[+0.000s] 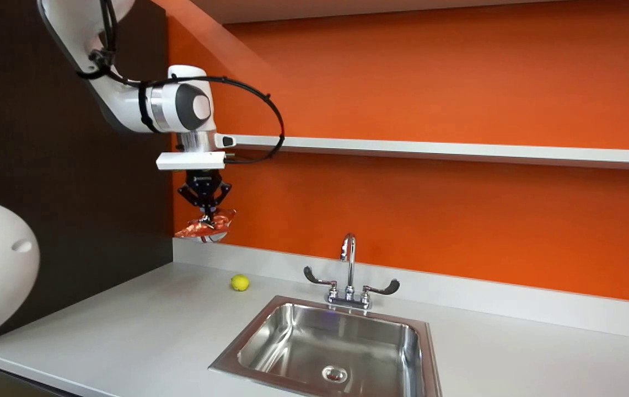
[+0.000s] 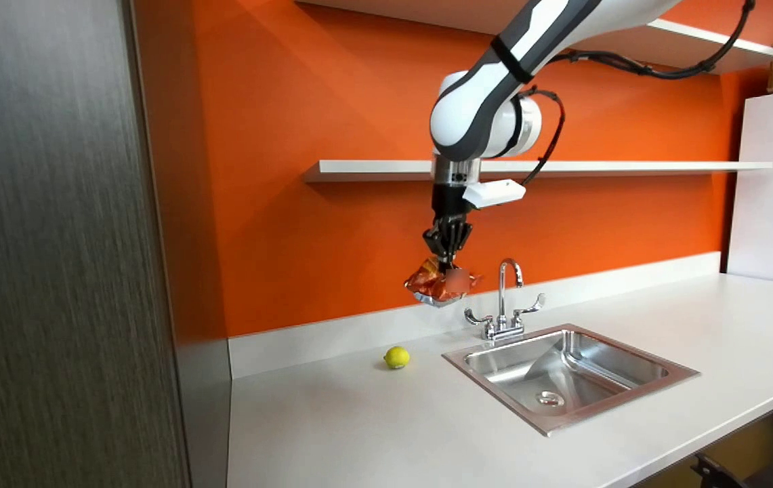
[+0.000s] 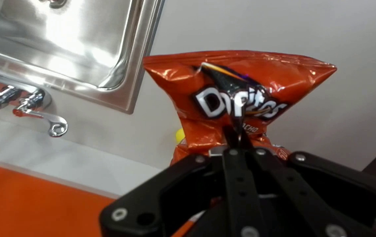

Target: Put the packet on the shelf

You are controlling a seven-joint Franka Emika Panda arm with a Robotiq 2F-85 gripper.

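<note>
The crinkled red-orange packet hangs in my gripper in both exterior views (image 1: 224,219) (image 2: 425,279). My gripper (image 1: 208,219) points down and is shut on the packet's middle; it shows in an exterior view too (image 2: 446,263). In the wrist view the packet (image 3: 188,89) flares out beyond the closed fingertips (image 3: 239,140), with white lettering facing the camera. The packet is above the countertop and lower than the shelf. The long pale shelf (image 1: 430,148) (image 2: 630,167) runs along the orange wall; the arm's wrist hides part of it. The shelf is out of the wrist view.
A steel sink (image 1: 259,325) with a faucet (image 1: 350,270) is set in the grey countertop (image 1: 143,309). A small yellow ball-like fruit (image 1: 240,283) lies near the back wall. A dark tall panel (image 1: 99,176) stands at the counter's end. A higher shelf (image 2: 718,47) hangs above.
</note>
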